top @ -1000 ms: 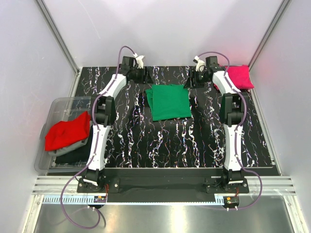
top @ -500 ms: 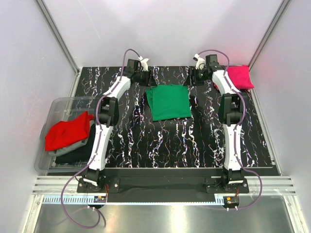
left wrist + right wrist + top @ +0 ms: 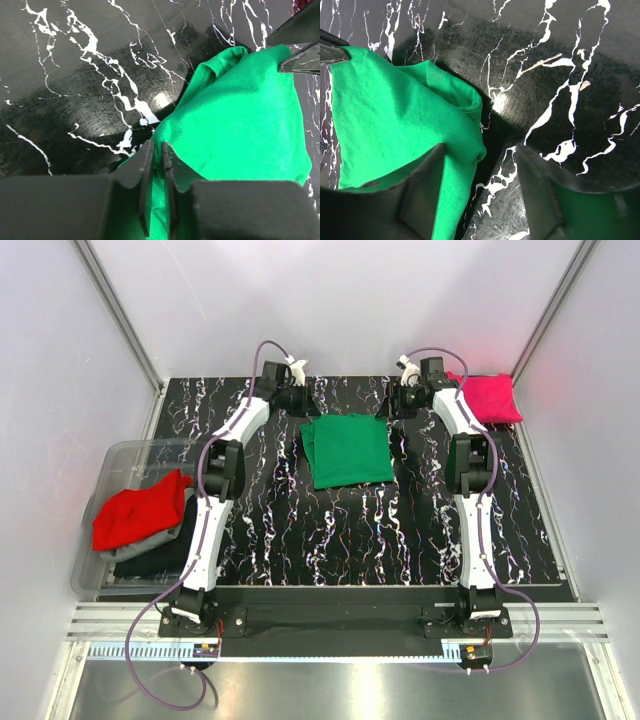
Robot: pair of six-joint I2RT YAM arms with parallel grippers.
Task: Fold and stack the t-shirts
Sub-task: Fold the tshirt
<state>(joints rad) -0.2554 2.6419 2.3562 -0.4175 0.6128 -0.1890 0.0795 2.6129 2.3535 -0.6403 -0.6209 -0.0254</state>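
At the lower left of the overhead view, a clear plastic bin (image 3: pixel 112 456) is sitting on the near left part of the black, white-veined table (image 3: pixel 350 540). It is holding a red t-shirt (image 3: pixel 140 508) that is lying on top of a grey t-shirt (image 3: pixel 172 534), with a black t-shirt (image 3: pixel 150 558) showing beneath them at the near side of the bin. Farther up, in the middle of the frame, a green t-shirt (image 3: pixel 348 448) is lying folded into a rough rectangle on the table, well apart from the bin. Both arms are reaching up the frame to its far edge. The left gripper (image 3: pixel 297 398) is sitting at the shirt's upper left corner. In the left wrist view its fingers (image 3: pixel 146 165) are standing almost together, pinching a thin fold of the green cloth between them, and the fabric is bunching up toward the upper right of that frame. The right gripper (image 3: pixel 398 400) is sitting at the shirt's upper right corner. In the right wrist view its fingers (image 3: pixel 536 185) are standing wide apart, with the rounded green corner lying between them against the left-hand one and bare table showing beside the other. At the upper right of the overhead frame, a magenta t-shirt (image 3: pixel 492 398) is lying folded near the table's far right corner, just beside the right arm.
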